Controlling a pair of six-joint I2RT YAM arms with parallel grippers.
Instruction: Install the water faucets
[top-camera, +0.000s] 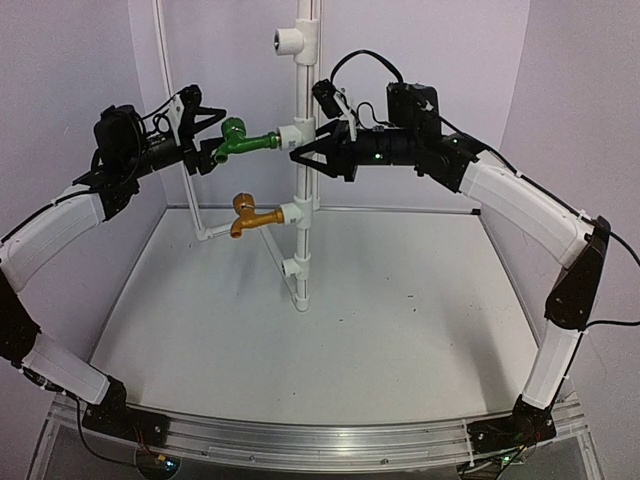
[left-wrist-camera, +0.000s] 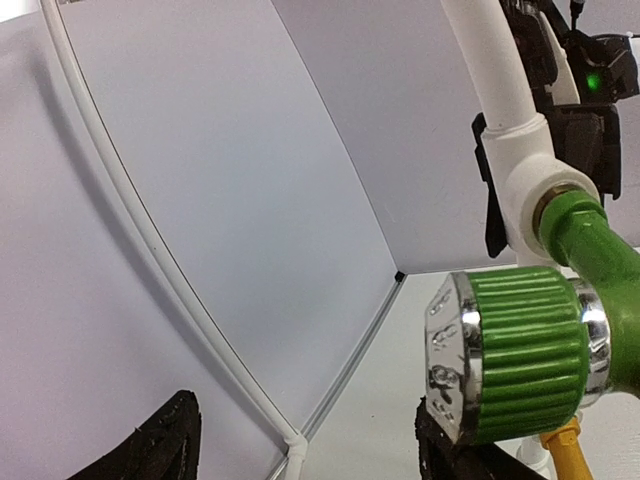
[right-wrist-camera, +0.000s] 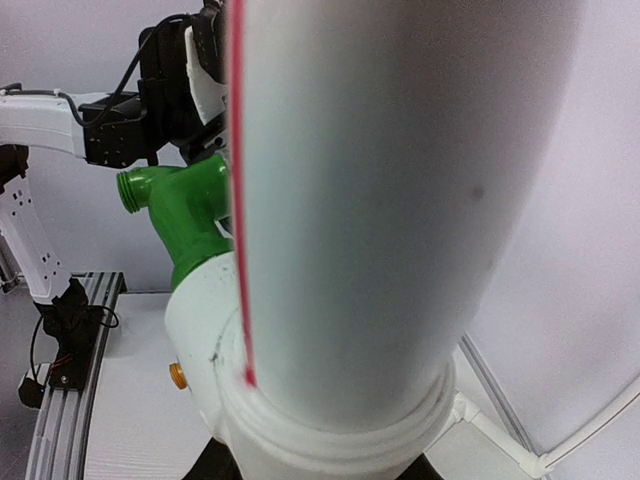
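The green faucet (top-camera: 243, 141) sticks out leftward from a T-fitting (top-camera: 293, 135) on the upright white pipe (top-camera: 303, 250). The golden faucet (top-camera: 250, 213) sits in the fitting below it. My left gripper (top-camera: 205, 150) is open at the green faucet's handle. In the left wrist view the ribbed green handle (left-wrist-camera: 520, 355) rests just above my right finger (left-wrist-camera: 450, 455), and the gap between my fingers (left-wrist-camera: 300, 440) is otherwise empty. My right gripper (top-camera: 312, 152) is shut on the pipe at the green faucet's fitting. The pipe (right-wrist-camera: 380, 200) fills the right wrist view, with the green faucet (right-wrist-camera: 185, 215) behind it.
A higher T-fitting (top-camera: 285, 40) on the pipe has nothing in it, and a lower one (top-camera: 293, 267) sits near the pipe's foot. A thin white tube frame (top-camera: 180, 150) runs up the back left. Purple walls close in the white table (top-camera: 400, 320) on three sides.
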